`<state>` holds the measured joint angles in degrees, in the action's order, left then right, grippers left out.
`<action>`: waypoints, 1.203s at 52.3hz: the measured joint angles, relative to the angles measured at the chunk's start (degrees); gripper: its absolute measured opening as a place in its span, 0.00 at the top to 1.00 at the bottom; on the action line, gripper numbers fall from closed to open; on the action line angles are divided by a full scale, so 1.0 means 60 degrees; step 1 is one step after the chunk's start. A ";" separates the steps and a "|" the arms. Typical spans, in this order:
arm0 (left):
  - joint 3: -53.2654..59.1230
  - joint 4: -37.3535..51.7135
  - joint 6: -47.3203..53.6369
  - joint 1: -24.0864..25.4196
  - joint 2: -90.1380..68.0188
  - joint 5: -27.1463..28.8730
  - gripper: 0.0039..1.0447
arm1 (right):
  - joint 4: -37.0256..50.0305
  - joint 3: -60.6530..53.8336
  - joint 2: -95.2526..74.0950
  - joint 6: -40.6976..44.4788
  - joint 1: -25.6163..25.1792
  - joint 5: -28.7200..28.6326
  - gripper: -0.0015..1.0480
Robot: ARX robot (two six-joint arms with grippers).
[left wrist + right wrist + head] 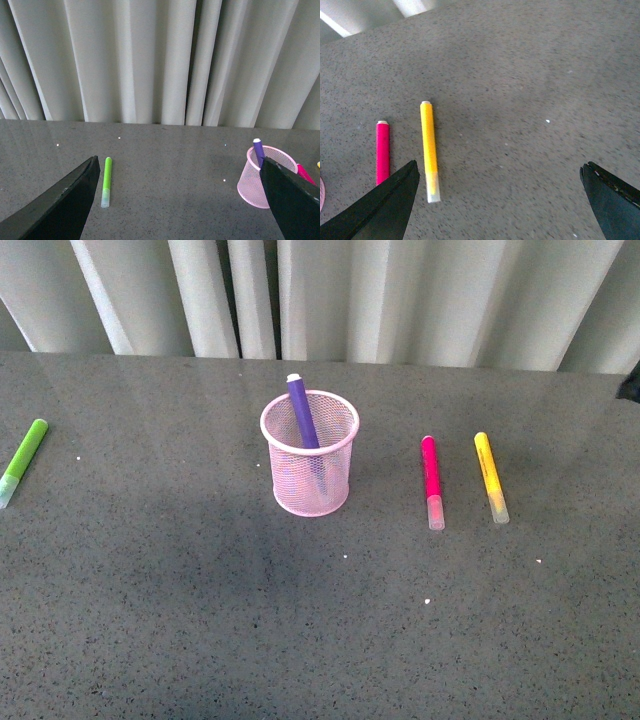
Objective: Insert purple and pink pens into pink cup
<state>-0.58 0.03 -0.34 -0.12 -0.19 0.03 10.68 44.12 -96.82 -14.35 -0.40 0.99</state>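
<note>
purple pen [303, 415] tilted in pink cup [300, 485]; pink pen [431, 475] on tabletop [200, 620] beside yellow marker [490, 475]; left gripper [177, 162], right gripper [500, 167] fingers apart.

Pale pleated curtain [330, 295] behind grey table [200, 620]

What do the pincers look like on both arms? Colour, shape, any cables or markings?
Left pincer and right pincer match: each has two matte black, wedge-shaped fingers tapering to narrow tips, with flat faces and paler edges. No cables or markings visible. Neither arm shows in the front view.
</note>
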 joint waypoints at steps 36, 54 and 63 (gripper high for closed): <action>0.0000 0.0000 0.0004 0.0000 0.0000 -0.0004 0.06 | -0.0594 0.3628 -0.4189 -0.0036 0.2517 0.0849 0.07; 0.0000 0.0000 0.0004 0.0000 0.0000 -0.0004 0.06 | -0.0739 0.4983 -0.5482 -0.0459 0.3096 0.0929 0.07; 0.0000 0.0000 0.0004 0.0000 0.0000 -0.0004 0.06 | -0.0863 0.5384 -0.5825 -0.0608 0.3242 0.0933 0.07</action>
<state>-0.58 0.03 -0.32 -0.12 -0.19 0.01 5.50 76.42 -131.76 -18.00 19.05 6.59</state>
